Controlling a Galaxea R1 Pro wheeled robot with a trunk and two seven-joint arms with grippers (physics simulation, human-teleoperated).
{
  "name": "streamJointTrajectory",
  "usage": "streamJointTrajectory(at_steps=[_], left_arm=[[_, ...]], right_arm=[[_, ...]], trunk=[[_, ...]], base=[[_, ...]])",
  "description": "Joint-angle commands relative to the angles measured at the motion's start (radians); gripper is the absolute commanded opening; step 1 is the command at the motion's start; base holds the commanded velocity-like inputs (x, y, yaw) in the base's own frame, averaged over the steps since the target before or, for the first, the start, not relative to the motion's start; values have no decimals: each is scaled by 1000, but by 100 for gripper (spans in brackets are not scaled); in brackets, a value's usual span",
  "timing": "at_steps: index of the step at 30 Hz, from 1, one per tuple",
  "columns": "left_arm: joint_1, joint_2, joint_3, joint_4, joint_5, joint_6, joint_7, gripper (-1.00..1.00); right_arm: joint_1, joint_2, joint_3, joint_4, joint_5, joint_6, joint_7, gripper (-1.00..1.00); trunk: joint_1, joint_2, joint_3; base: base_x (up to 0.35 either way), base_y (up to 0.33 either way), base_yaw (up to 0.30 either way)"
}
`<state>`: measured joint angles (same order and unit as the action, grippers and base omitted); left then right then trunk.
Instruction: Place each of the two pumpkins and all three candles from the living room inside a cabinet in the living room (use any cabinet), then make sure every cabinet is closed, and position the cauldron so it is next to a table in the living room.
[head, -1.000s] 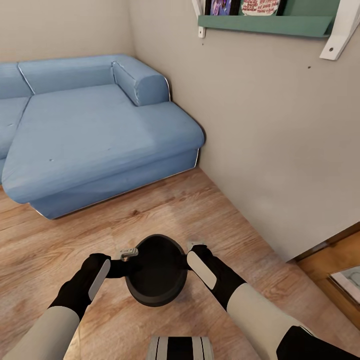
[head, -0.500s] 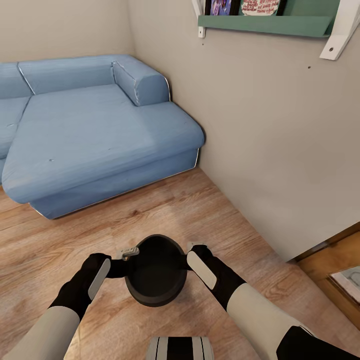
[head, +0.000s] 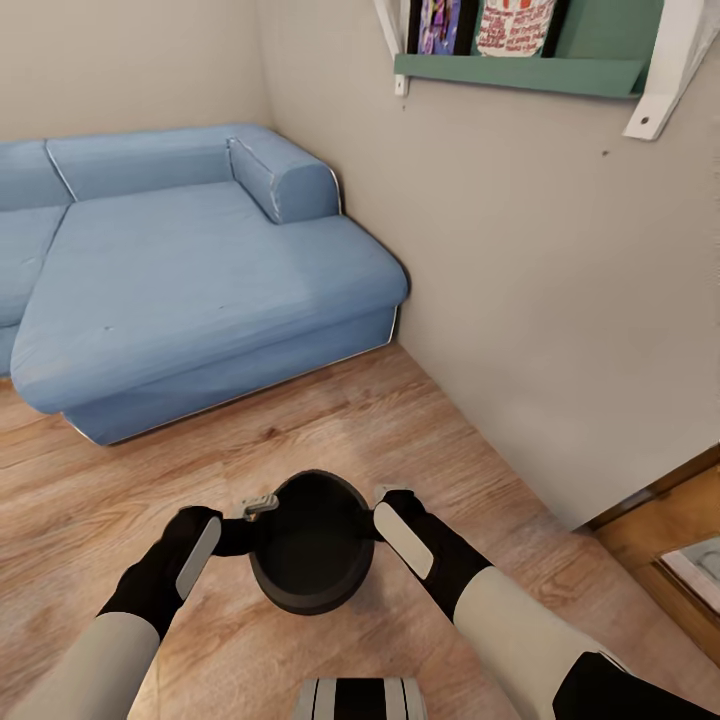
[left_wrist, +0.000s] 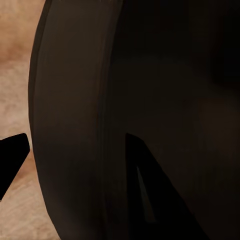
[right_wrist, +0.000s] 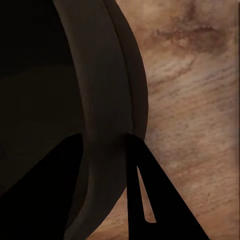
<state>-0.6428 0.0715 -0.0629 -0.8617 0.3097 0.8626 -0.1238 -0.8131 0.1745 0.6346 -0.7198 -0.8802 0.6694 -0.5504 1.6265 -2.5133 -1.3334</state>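
The blue sofa (head: 200, 280) filled the room's far left corner. In front, above the wood floor (head: 90, 500), the left gripper (head: 262, 508) clamped the cauldron's (head: 310, 545) left rim, apparently one finger (left_wrist: 10, 160) outside. The right gripper (head: 392, 495) clamped the right rim, fingers (right_wrist: 150, 190) straddling it. A green shelf (head: 520, 72) hung on the right wall.

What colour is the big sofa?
Light blue. The sofa shows best in the head view.

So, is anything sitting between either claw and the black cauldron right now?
Nothing visible. The left claw and right claw both straddle the rim of the round matte black cauldron, one on each side, above the light wood plank floor.
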Motion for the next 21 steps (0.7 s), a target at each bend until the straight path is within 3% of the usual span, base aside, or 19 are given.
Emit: streamJointTrajectory(at_steps=[1,21], left_arm=[[0,2,-1,0,-62,0,-1,-100],[0,2,-1,0,-63,1,-2,-100]], right_arm=[[-2,0,1,-1,1,1,-10,-100],[-1,0,3,-4,1,0,-5,-100]], trunk=[[-1,0,3],[-10,5,81]], base=[[0,0,0],[0,0,0]])
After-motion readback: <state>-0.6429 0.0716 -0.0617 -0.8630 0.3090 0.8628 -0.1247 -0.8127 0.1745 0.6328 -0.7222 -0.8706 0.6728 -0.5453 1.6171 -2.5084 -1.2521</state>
